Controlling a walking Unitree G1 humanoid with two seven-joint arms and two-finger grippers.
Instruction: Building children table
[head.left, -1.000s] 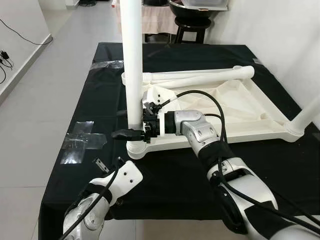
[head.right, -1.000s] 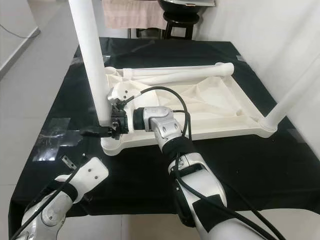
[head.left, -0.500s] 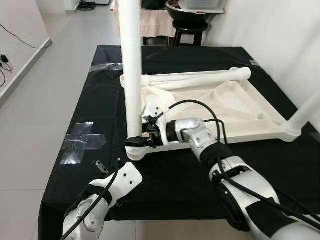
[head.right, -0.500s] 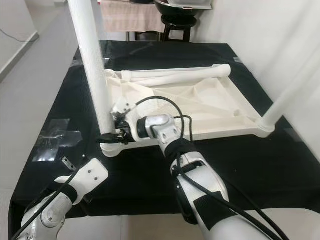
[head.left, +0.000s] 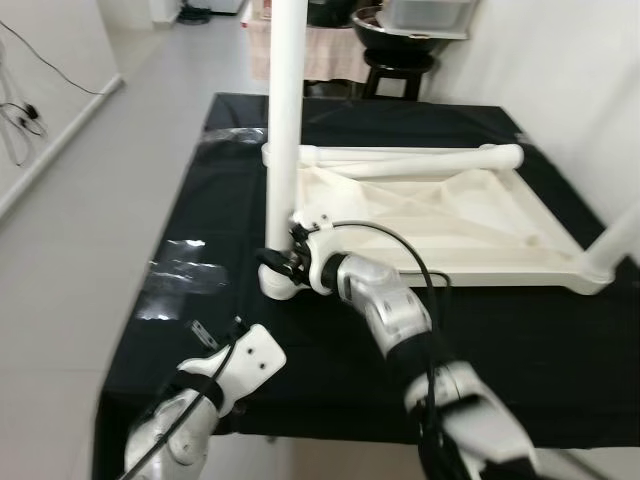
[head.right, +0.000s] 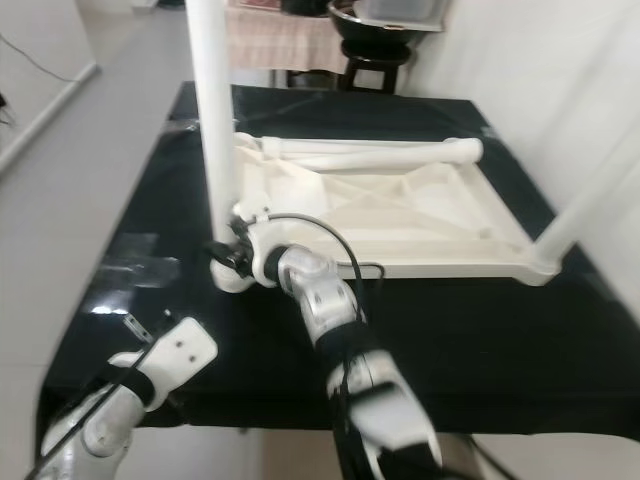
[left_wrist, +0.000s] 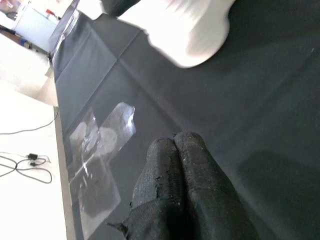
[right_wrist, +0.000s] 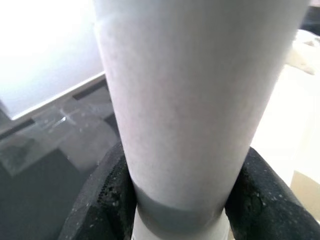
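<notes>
My right pincer is clamped on the upright white leg, just above its socket at the frame corner, at 9 o'clock on the black tabletop. My left pincer has its fingers together, low at 7 o'clock.

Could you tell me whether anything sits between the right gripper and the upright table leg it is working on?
Nothing visible does: the right gripper already has its fingers around the base of the upright leg, just above the tabletop's corner socket.
</notes>
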